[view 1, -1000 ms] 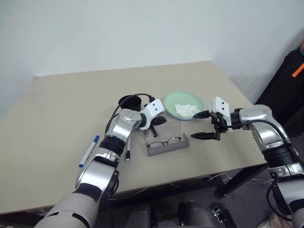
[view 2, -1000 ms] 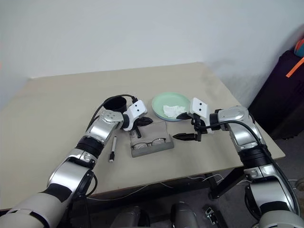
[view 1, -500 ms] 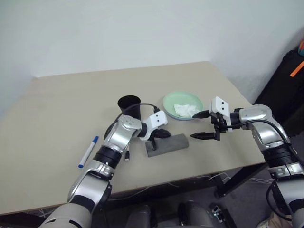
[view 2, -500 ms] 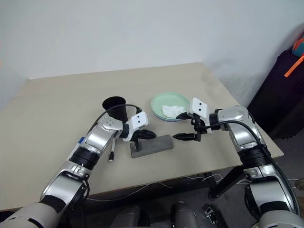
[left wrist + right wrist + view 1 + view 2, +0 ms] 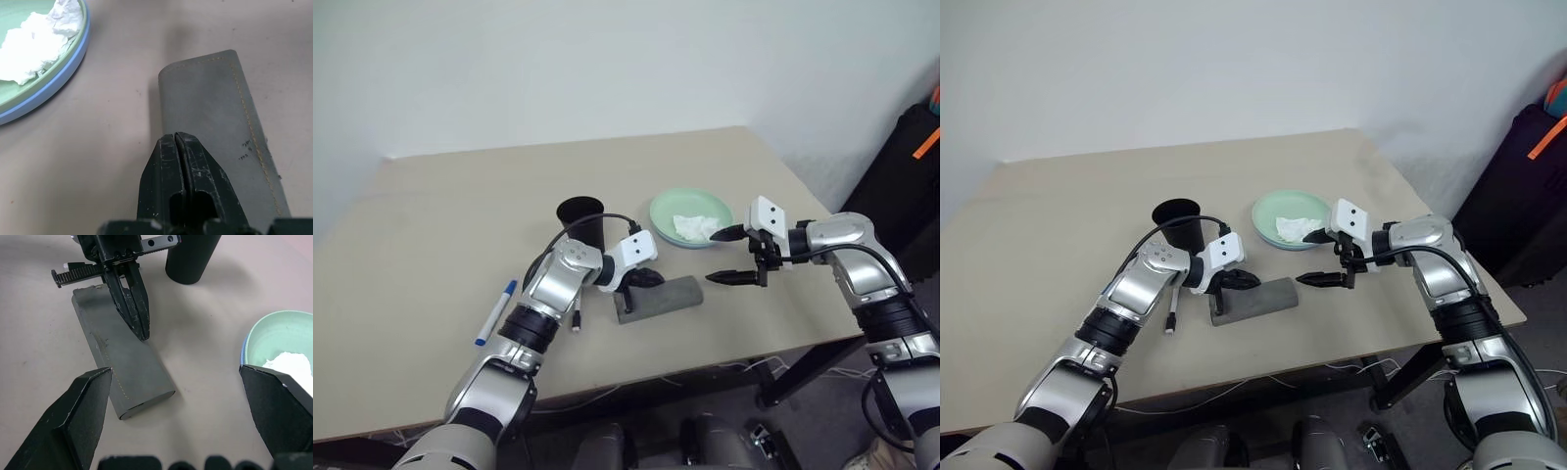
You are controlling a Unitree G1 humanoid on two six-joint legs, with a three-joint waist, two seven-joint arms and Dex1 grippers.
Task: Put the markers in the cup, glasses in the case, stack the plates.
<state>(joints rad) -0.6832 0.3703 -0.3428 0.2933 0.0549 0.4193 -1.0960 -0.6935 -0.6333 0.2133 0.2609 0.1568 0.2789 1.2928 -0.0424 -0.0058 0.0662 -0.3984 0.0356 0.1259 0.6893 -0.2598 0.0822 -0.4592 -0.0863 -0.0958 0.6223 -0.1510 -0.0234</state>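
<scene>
A beige table (image 5: pixel 431 225) holds the closed case (image 5: pixel 658 298) under the left gripper (image 5: pixel 179 147), whose fingers are pinched together on nothing. The right gripper (image 5: pixel 732 257) gapes just beyond the case. Glasses step looks done; next, the 2 markers (image 5: pixel 496 312), beside the left arm, need picking up for the cup (image 5: pixel 580 223) behind it.

Soft, even indoor light from overhead — the beige table (image 5: pixel 431 235) is bright without glare. Shadows are faint and short, darkest under the grey case (image 5: pixel 661 297) and beside the black cup (image 5: pixel 580 219). Head views are slightly hazy — wrist views sharper.
</scene>
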